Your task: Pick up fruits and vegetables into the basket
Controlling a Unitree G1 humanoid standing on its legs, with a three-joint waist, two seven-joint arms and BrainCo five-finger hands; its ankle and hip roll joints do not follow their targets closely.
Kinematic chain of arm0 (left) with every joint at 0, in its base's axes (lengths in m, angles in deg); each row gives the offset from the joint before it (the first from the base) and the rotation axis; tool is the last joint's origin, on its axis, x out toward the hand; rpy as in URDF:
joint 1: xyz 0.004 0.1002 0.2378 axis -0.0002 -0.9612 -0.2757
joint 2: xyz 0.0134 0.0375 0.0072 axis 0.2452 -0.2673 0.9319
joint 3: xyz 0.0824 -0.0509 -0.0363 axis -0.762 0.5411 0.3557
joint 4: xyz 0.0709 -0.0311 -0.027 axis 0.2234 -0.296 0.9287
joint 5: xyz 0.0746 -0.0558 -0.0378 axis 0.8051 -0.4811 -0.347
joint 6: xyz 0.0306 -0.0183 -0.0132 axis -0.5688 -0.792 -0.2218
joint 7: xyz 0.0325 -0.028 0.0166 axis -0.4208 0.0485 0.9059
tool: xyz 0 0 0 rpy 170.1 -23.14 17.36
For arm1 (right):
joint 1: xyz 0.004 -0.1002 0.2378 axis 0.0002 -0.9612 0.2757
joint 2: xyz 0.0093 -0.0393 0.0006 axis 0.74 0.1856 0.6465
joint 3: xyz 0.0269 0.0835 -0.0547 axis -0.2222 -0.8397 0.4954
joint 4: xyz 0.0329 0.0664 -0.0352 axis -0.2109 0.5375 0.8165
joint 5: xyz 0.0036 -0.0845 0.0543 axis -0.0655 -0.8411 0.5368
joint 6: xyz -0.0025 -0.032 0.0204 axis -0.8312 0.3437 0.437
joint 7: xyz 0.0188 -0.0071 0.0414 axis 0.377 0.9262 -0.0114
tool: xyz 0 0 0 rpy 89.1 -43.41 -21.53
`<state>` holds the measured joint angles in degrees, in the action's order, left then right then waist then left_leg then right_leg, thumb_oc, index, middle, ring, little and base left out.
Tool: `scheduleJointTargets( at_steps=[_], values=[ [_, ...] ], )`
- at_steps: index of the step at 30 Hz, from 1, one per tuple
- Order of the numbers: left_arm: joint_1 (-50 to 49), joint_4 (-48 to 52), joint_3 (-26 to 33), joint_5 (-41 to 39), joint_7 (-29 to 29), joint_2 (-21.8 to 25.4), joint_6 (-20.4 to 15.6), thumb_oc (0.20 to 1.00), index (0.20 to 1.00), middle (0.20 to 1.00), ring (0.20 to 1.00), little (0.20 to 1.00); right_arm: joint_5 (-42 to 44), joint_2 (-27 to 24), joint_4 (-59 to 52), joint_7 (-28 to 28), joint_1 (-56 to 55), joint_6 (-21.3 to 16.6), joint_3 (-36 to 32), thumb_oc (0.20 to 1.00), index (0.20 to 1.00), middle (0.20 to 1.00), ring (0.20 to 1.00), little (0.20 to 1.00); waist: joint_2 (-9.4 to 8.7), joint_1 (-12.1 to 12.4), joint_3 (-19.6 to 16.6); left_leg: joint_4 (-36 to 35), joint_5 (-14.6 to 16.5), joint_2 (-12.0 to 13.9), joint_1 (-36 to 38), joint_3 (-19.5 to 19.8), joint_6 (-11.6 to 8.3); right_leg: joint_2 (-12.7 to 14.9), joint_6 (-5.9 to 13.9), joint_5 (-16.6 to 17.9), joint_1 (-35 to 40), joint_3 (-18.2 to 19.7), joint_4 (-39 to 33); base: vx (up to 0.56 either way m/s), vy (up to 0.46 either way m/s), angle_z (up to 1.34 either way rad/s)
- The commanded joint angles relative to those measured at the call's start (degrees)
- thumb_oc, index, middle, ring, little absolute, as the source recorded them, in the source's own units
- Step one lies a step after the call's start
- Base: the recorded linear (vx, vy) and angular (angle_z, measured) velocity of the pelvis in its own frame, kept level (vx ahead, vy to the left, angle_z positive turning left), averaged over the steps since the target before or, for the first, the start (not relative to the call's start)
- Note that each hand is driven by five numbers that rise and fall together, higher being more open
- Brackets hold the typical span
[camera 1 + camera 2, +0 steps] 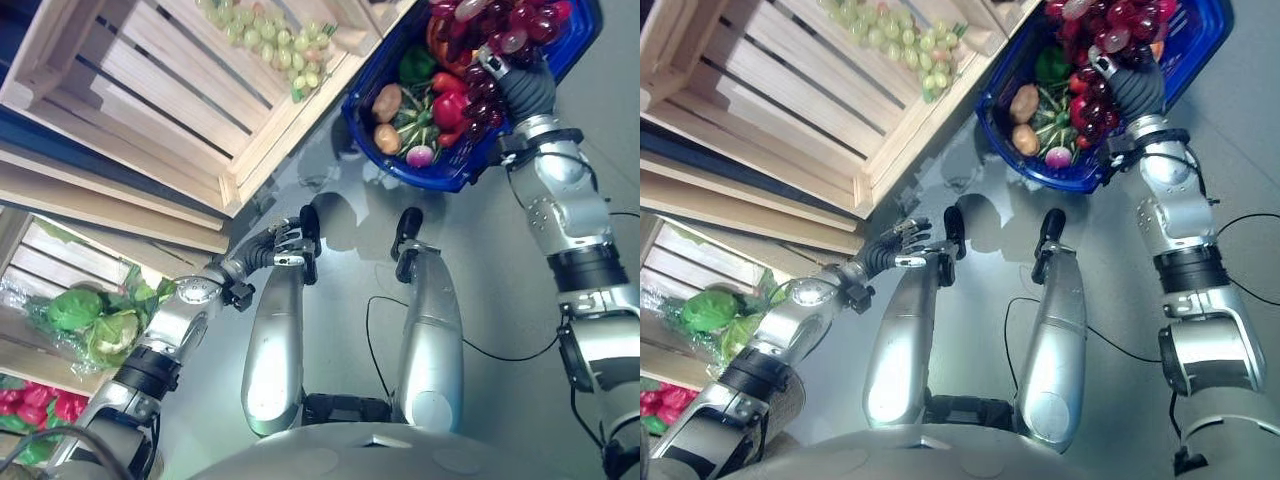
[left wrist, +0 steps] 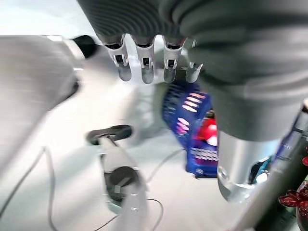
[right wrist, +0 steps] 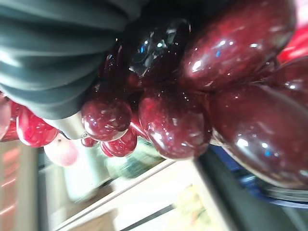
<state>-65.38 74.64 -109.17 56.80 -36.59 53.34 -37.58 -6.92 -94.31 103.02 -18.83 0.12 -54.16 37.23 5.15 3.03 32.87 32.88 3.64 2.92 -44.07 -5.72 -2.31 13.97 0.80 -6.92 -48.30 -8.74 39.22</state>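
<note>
The wooden crate (image 1: 180,90) holds green grapes (image 1: 270,40) at its far side. Beside it, the blue basket (image 1: 455,175) holds potatoes, peppers and a radish. The right hand (image 1: 520,85) reaches into the basket, holding the red grapes (image 1: 500,30). The left hand (image 1: 902,238) hangs empty below the crate, fingers loosely extended.
</note>
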Motion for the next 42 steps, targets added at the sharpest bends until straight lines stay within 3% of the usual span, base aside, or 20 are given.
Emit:
scheduleJointTargets(
  at_steps=[1,5,10,16,21,22,23,25,28,34,39,42],
  values=[
    [-3.5,1.8,-4.4,0.0,-1.0,0.6,-6.8,1.0,1.0,1.0,1.0,1.0,5.8,-5.0,1.8,-2.1,4.5,0.4,0.9,0.2,0.2,0.2,0.2,0.2,5.58,-0.1,-3.1,-0.1,5.0,-1.3,-1.7,-2.7,2.89,-1.2,1.56,-5.4,-2.8,-3.6,4.4,-0.01,0.018,0.07],
    [-3.8,1.0,-6.7,-2.2,0.7,0.6,-9.6,1.0,1.0,1.0,1.0,1.0,9.1,-5.6,9.8,-2.3,6.7,2.4,2.2,0.2,0.2,0.2,0.2,0.2,7.16,0.7,-3.1,0.2,4.4,-1.4,-5.1,-2.5,2.95,-0.6,1.18,-6.0,-6.7,-3.3,6.5,0.0,0.022,0.07],
    [-3.6,0.6,-9.4,-4.1,2.4,-0.2,-9.7,1.0,1.0,1.0,1.0,1.0,15.8,-5.2,17.6,-2.1,8.8,6.0,2.2,0.2,0.2,0.2,0.2,0.2,8.42,1.3,-3.1,0.7,4.1,-1.6,-8.8,-2.1,3.15,-0.5,0.76,-6.7,-11.0,-2.6,8.7,0.0,-0.001,0.07],
    [-2.7,-0.5,-12.4,-2.1,0.5,-1.2,-12.2,1.0,1.0,1.0,1.0,1.0,24.8,-3.5,24.3,-3.1,10.1,10.1,1.8,0.2,0.2,0.2,0.2,0.2,9.14,1.6,-3.1,1.6,4.1,-1.8,-11.9,-1.6,3.29,-0.6,0.5,-7.0,-14.4,-1.9,10.3,0.0,-0.003,0.02],
    [-2.0,-1.0,-14.3,0.3,-2.4,-1.9,-15.1,1.0,1.0,1.0,1.0,1.0,31.2,-2.3,28.4,-0.1,9.8,9.3,-0.3,0.2,0.2,0.2,0.2,0.2,9.19,1.5,-3.1,1.7,4.1,-1.7,-13.2,-1.4,3.24,-0.9,0.65,-6.7,-15.5,-1.6,10.2,0.0,-0.029,0.01],
    [-1.9,-1.0,-14.5,0.6,-2.9,-2.0,-15.8,1.0,1.0,1.0,1.0,1.0,31.8,-2.2,28.8,1.4,9.8,8.0,-0.8,0.423,0.423,0.423,0.423,0.423,9.21,1.5,-3.1,1.6,4.0,-1.7,-13.2,-1.4,3.21,-0.9,0.68,-6.6,-15.6,-1.6,10.1,-0.01,-0.034,0.0],
    [-1.9,-0.5,-15.0,1.5,-4.5,-2.5,-17.0,1.0,1.0,1.0,1.0,1.0,32.8,-1.7,28.9,4.7,9.9,4.4,-1.9,1.0,1.0,1.0,1.0,1.0,9.21,1.4,-3.1,1.3,4.1,-1.6,-13.1,-1.5,3.16,-1.1,0.73,-6.5,-15.5,-1.6,9.6,-0.01,-0.03,-0.01],
    [-2.0,-0.3,-15.3,2.7,-5.4,-2.9,-18.3,1.0,1.0,1.0,1.0,1.0,30.7,-1.4,28.6,5.0,9.8,0.7,-2.4,1.0,1.0,1.0,1.0,1.0,9.19,1.3,-3.1,0.8,4.1,-1.6,-12.7,-1.5,3.08,-1.3,0.78,-6.4,-15.0,-1.5,9.0,0.0,0.0,0.0],
    [-2.2,1.3,-15.3,3.1,-7.8,-3.2,-19.5,1.0,1.0,1.0,1.0,1.0,16.8,-0.8,24.5,8.4,8.7,-6.1,-1.9,1.0,1.0,1.0,1.0,1.0,8.85,0.7,-3.1,-0.2,3.9,-1.5,-11.6,-1.7,2.83,-1.7,0.99,-5.8,-14.0,-1.6,7.2,-0.01,0.002,-0.01],
    [-2.5,2.9,-13.9,4.4,-10.3,-4.6,-21.4,1.0,1.0,1.0,1.0,1.0,-4.7,0.2,10.8,19.2,1.5,-9.8,0.0,1.0,1.0,1.0,1.0,1.0,7.95,-1.5,-3.1,-3.0,3.0,-1.4,-8.2,-3.1,2.21,-2.9,1.3,-4.5,-11.3,-1.5,3.5,-0.03,0.047,-0.07],
    [-3.4,4.6,-11.4,4.9,-11.3,-5.0,-23.5,1.0,1.0,1.0,1.0,1.0,-11.5,3.4,-2.3,20.9,-10.1,-13.3,-0.1,1.0,1.0,1.0,1.0,1.0,7.17,-4.0,-3.1,-5.3,2.5,-1.2,-4.6,-4.3,1.7,-3.9,1.64,-3.7,-8.2,-0.8,0.5,-0.01,0.087,-0.13],
    [-3.9,5.9,-8.6,7.1,-13.7,-4.9,-24.5,1.0,1.0,1.0,1.0,1.0,-14.9,8.1,-10.4,20.7,-21.4,-16.3,0.7,1.0,1.0,1.0,1.0,1.0,6.36,-6.3,-3.1,-6.7,2.3,-1.2,-1.5,-5.3,1.39,-4.8,2.06,-3.2,-5.3,0.0,-1.8,0.0,0.075,-0.27]
  ],
)
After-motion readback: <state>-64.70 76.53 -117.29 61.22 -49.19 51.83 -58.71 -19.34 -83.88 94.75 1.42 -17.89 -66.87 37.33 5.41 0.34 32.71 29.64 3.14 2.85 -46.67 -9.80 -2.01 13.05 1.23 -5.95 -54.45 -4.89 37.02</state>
